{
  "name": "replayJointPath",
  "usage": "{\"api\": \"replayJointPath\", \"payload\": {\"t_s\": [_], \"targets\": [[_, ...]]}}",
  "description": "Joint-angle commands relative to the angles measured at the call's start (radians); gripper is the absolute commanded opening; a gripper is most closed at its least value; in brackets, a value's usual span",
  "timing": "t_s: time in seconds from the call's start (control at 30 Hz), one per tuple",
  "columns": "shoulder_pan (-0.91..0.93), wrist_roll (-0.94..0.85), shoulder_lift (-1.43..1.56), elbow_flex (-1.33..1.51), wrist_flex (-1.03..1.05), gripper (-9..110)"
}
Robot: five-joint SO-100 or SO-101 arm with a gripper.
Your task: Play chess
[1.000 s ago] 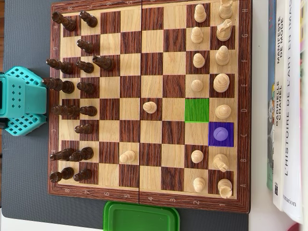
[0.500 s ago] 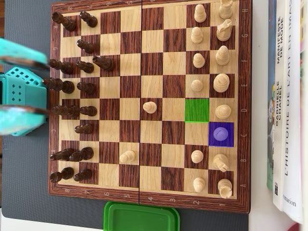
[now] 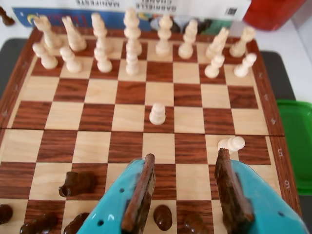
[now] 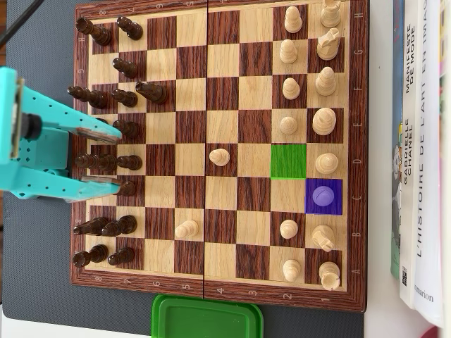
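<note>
A wooden chessboard lies on a grey mat. Dark pieces stand along its left side in the overhead view, light pieces along its right. One light pawn stands near the centre, also in the wrist view. Another light pawn stands upright, also in the overhead view. A dark knight stands one rank forward. One square is tinted green, and one is tinted purple with a piece on it. My teal gripper is open and empty above the dark pawn row, also in the wrist view.
A green plastic lid lies against the board's lower edge in the overhead view, and at the right in the wrist view. Books lie beyond the light pieces. A red object stands behind the board's far corner.
</note>
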Motion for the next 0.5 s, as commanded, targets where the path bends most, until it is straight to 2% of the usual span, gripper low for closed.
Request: {"api": "replayJointPath", "payload": {"t_s": [0.0,0.47], "targets": [[0.006,-0.005,-0.098,-0.107,0.063,18],[0.008,-0.005,-0.870,-0.600,0.077,18]]}}
